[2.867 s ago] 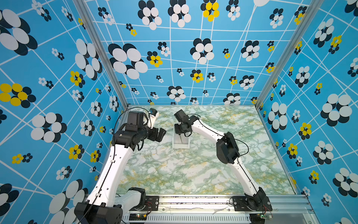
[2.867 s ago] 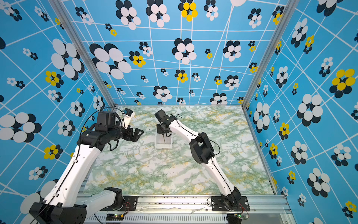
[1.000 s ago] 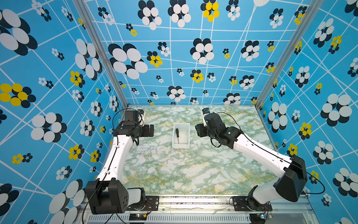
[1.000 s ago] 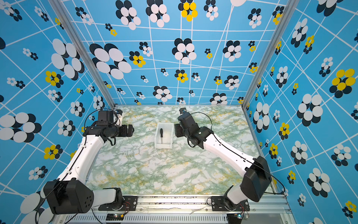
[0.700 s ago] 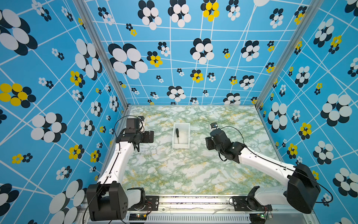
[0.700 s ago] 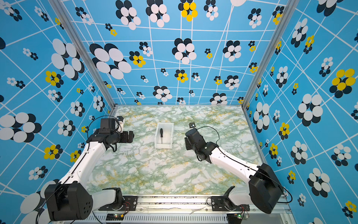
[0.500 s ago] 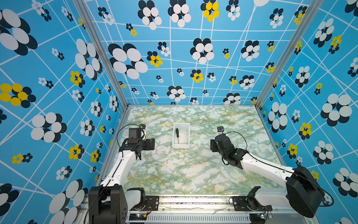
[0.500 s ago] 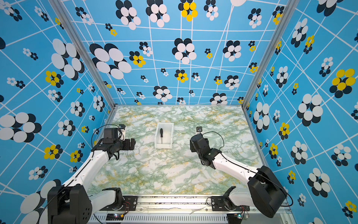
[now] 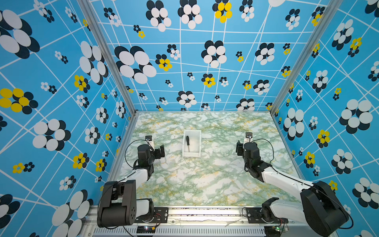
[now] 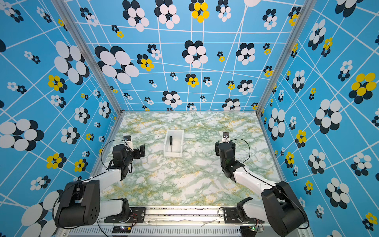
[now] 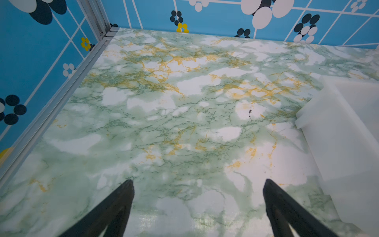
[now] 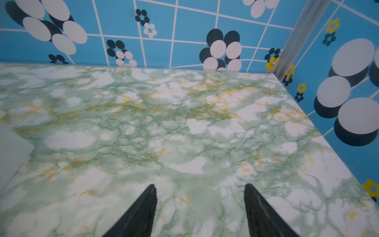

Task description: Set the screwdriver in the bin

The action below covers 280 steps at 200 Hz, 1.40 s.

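Observation:
The screwdriver [image 9: 187,141] [image 10: 170,141], black-handled with a thin shaft, lies lengthwise inside the white bin [image 9: 191,154] [image 10: 172,154] in the middle of the marble table, and nothing touches it. My left gripper [image 9: 161,151] [image 10: 141,151] hovers left of the bin. In the left wrist view it [image 11: 199,181] is open over bare table, with the bin's wall [image 11: 338,133] off to one side. My right gripper [image 9: 238,147] [image 10: 217,148] is well to the right of the bin. The right wrist view shows it [image 12: 200,185] open and empty, with a bin corner [image 12: 10,147] at the frame edge.
Blue flower-patterned walls [image 9: 61,123] close in the table on the left, back and right, with metal posts [image 9: 131,111] in the corners. The arm bases sit on a metal rail [image 9: 194,213] along the front edge. Marble surface [image 9: 194,180] lies between the arms.
Both arms have drawn back from the bin toward the front of the table. The right gripper's jaws have widened. The screwdriver has stayed lying in the bin.

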Each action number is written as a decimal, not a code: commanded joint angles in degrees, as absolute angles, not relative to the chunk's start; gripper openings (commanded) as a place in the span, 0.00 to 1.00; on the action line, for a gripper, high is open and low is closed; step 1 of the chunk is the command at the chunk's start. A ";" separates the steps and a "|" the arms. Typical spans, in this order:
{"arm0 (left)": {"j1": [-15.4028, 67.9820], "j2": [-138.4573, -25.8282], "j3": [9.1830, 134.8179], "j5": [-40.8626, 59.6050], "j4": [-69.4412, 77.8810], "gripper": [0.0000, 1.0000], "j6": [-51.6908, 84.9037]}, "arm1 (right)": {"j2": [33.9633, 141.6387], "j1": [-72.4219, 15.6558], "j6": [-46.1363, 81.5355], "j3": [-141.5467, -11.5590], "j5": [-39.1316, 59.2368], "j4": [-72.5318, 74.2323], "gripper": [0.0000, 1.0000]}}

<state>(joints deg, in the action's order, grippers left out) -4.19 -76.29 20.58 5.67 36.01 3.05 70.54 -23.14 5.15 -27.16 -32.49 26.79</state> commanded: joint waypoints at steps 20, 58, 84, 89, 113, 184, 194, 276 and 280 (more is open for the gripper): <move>-5.09 -81.69 17.67 5.51 54.29 0.99 5.94 | 70.91 -16.08 1.39 -24.87 -32.42 35.24 0.70; -4.93 -85.09 14.41 5.95 63.68 0.99 5.75 | 75.59 -11.08 -4.37 -21.56 -28.29 47.79 0.71; -4.67 -91.17 12.00 3.60 74.26 0.99 6.32 | 73.65 -10.20 -2.69 -21.49 -23.44 43.13 0.71; -4.83 -91.77 11.30 4.33 76.56 0.99 6.41 | 73.28 -10.20 -1.71 -21.17 -23.63 42.01 0.71; -4.65 -91.43 10.46 3.09 77.16 0.99 6.56 | 74.41 -8.56 0.94 -16.12 -22.30 47.54 0.71; -4.61 -91.82 9.61 1.88 78.86 0.99 7.01 | 89.71 -4.70 -1.09 -17.61 -14.09 62.46 0.72; -4.62 -92.06 9.07 1.65 79.90 0.99 7.09 | 87.90 -4.71 -0.14 -20.59 -15.45 53.61 0.71; -4.62 -92.12 9.06 1.16 79.90 0.99 7.23 | 88.94 -3.78 0.71 -21.11 -15.03 54.06 0.99; -4.66 -92.11 9.05 1.18 79.90 0.99 7.29 | 88.90 -3.78 0.79 -21.26 -15.03 54.10 0.99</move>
